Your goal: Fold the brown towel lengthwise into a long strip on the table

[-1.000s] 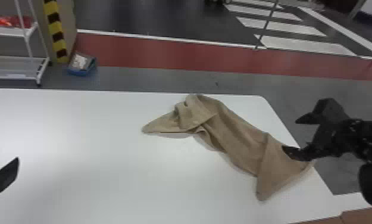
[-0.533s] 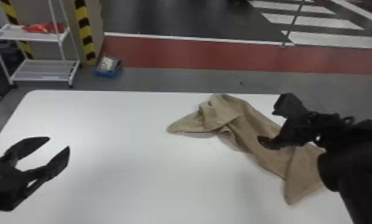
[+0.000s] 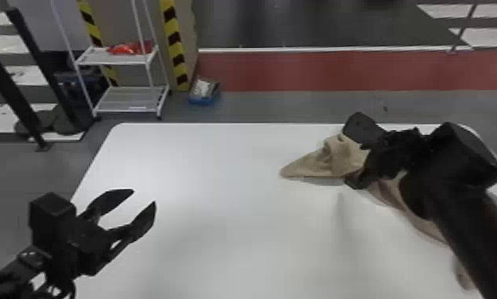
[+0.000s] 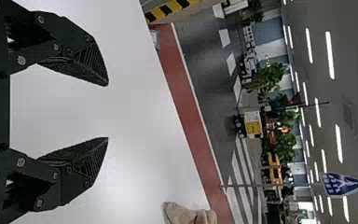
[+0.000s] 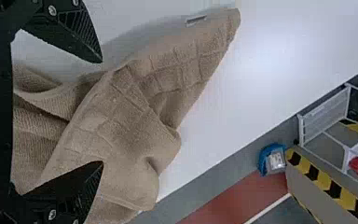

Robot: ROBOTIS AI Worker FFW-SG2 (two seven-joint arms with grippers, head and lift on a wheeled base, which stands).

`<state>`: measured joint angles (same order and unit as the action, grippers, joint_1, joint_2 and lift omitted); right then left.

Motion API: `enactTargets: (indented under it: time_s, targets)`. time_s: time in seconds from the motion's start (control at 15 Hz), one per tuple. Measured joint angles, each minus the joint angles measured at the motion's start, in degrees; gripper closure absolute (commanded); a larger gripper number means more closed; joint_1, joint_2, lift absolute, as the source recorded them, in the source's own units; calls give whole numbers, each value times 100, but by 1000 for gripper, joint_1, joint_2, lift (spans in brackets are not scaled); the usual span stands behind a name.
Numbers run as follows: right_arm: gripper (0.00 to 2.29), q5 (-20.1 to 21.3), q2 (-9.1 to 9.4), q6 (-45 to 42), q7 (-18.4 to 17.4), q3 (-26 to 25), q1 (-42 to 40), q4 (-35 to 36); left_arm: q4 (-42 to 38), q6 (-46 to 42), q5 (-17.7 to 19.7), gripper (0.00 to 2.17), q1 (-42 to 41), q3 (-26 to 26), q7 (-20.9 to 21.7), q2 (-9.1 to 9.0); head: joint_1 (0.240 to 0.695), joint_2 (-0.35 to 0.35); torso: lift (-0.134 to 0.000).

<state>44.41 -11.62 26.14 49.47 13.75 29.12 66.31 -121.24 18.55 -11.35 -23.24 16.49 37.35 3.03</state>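
Head view from above angled down, left wrist view outward, right close over towel [image 5: 121,116], table [image 3: 227,230] shared

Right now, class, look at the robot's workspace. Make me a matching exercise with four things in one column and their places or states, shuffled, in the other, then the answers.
Column 1
1. brown towel
2. left gripper
3. right gripper
4. white rack

Column 2
A. open, over the towel
B. beyond the far edge of the table
C. open, well to the left of the towel
D. rumpled, lying on the table

Right pairs: 1-D, 2-C, 3-A, 4-B
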Motion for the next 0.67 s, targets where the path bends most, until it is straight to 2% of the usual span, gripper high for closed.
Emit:
enactTargets:
  time_s: [0.13,0.4,0.47,0.67]
  targets:
    - [232,14,-8,124,66,8,5,-179,117,-12,1,549,107,-60,8,48,695,42,-93]
    - [734,-87,-26,356,-125,-163,-2,-429,343,-13,-25,549,363,-258,32,122,695,1,-93]
    - [967,-156,-9,406,-198,-234,-13,-436,371,-13,-34,549,403,-298,34,133,695,-12,-93]
    - [1956,-297,35,440,-440,-405,-38,-416,410,2,-28,549,458,-367,26,190,695,-21,-93]
